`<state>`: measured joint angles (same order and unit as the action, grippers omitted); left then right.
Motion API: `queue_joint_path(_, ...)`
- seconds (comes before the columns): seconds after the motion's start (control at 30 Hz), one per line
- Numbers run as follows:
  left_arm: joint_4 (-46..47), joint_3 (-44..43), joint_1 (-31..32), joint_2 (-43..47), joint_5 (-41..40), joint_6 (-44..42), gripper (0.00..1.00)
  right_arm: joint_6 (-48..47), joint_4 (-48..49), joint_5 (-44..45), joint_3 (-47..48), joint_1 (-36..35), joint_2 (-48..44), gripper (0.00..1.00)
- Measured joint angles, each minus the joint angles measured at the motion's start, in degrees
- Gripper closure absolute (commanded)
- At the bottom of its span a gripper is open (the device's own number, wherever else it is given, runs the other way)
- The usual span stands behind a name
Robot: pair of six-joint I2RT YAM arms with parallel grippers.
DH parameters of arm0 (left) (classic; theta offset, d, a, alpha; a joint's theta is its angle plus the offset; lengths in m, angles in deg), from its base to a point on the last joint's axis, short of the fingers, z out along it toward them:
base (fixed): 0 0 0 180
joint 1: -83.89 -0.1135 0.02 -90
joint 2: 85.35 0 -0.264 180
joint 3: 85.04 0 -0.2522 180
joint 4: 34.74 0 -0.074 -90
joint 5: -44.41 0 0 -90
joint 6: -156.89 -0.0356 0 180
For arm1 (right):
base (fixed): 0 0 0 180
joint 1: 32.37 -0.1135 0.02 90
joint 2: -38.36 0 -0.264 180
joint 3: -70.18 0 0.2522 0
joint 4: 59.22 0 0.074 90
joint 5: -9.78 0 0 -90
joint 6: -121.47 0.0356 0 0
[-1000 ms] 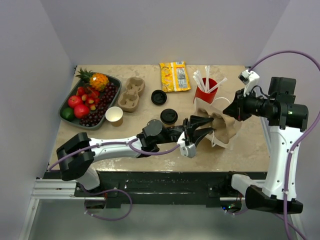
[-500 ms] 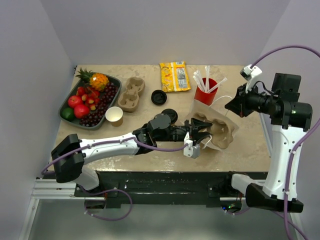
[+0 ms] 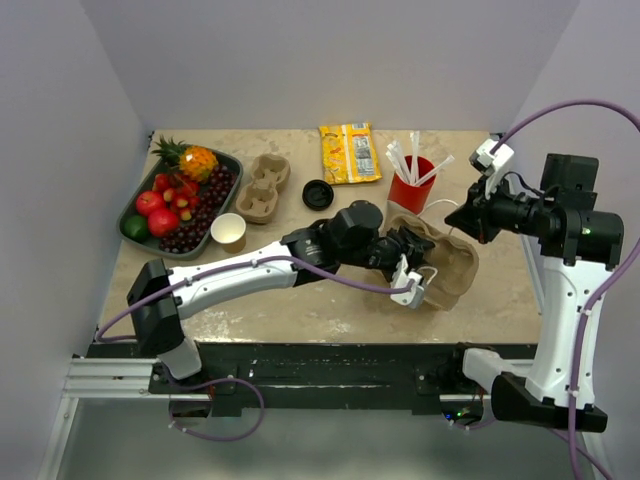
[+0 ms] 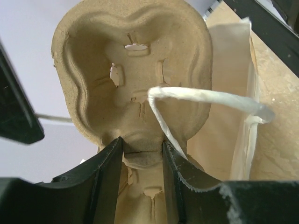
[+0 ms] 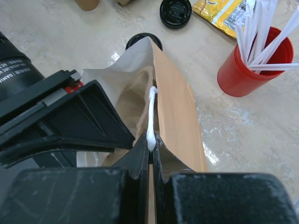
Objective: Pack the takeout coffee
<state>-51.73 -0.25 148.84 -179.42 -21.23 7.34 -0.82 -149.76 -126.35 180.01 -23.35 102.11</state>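
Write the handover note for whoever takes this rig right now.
Left gripper: clamped on the middle of a pulp cup carrier, held at the mouth of the paper bag.
Right gripper: shut on the bag handle, holding the bag up.
Takeout coffee: lid on, standing on the table behind the bag, no gripper on it.
Done: bag held open.
Left: probably seat the carrier in the bag, then pack the coffee.

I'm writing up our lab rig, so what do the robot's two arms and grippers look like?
Both the left arm and right arm have white links between chunky black joints, each trailed by a purple cable. The left gripper and right gripper have plain black fingers.
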Motion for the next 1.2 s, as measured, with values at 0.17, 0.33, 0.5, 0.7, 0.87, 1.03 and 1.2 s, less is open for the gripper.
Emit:
queue_joint_path(0.17,-13.4,-9.7,0.0,-4.7,-0.2,-3.2,1.0,-2.2,-0.4,0.1,-0.1,-0.4,-0.1,1.0)
queue_joint_path(0.33,-20.1,-10.7,0.0,-4.8,-0.7,-5.0,1.0,-2.9,-0.4,0.2,-1.4,-0.4,-0.8,1.0)
queue_joint_path(0.5,-23.6,-10.8,0.1,-4.8,-1.3,-6.2,1.0,-2.9,-0.1,0.1,-1.9,-0.4,-1.8,1.0)
queue_joint_path(0.7,-26.5,-12.7,1.0,-5.5,-5.0,-6.2,1.0,-2.9,0.0,-0.4,-2.3,-0.4,-2.4,1.0)
queue_joint_path(0.87,-24.8,-13.7,1.9,-8.5,-10.4,-5.9,1.0,-2.9,-0.2,-1.5,-4.6,-0.4,-3.8,1.0)
queue_joint_path(1.03,-23.8,-14.2,2.6,-11.3,-15.0,-5.6,1.0,-2.8,-0.5,-1.7,-4.7,-0.4,-4.5,1.0)
queue_joint_path(1.2,-24.0,-15.3,3.6,-13.3,-19.2,-5.6,1.0,-2.0,-0.4,-2.9,-4.7,-0.4,-4.6,1.0)
